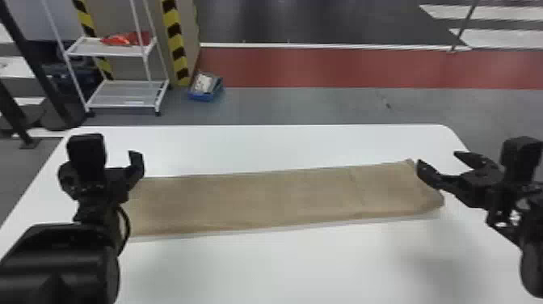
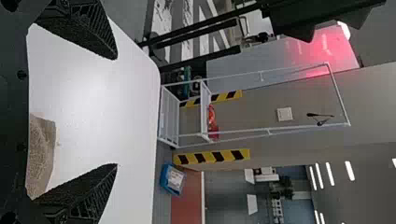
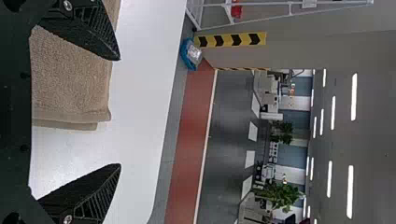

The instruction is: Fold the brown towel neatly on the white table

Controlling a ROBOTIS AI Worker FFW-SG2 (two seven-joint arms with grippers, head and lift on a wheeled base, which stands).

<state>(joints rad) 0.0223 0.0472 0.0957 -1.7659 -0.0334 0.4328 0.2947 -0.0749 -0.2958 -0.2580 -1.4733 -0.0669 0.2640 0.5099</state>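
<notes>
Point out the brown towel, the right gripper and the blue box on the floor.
Brown towel (image 1: 262,199): head view, middle of its upper face.
Right gripper (image 3: 119,112): right wrist view, midway between its parted fingertips.
Blue box (image 1: 201,96): head view, its blue near side.

Ceiling lights (image 3: 350,191) lit; table (image 1: 283,145) bright w/ soft shadows; red glare on bkgd panel (image 2: 275,60).

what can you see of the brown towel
The brown towel lies flat as a long, narrow folded strip running left to right on the white table. It looks like napped cloth, faintly creased near its right end, where layered edges sit slightly offset. The open left gripper and right gripper aren't clamped on it.
</notes>
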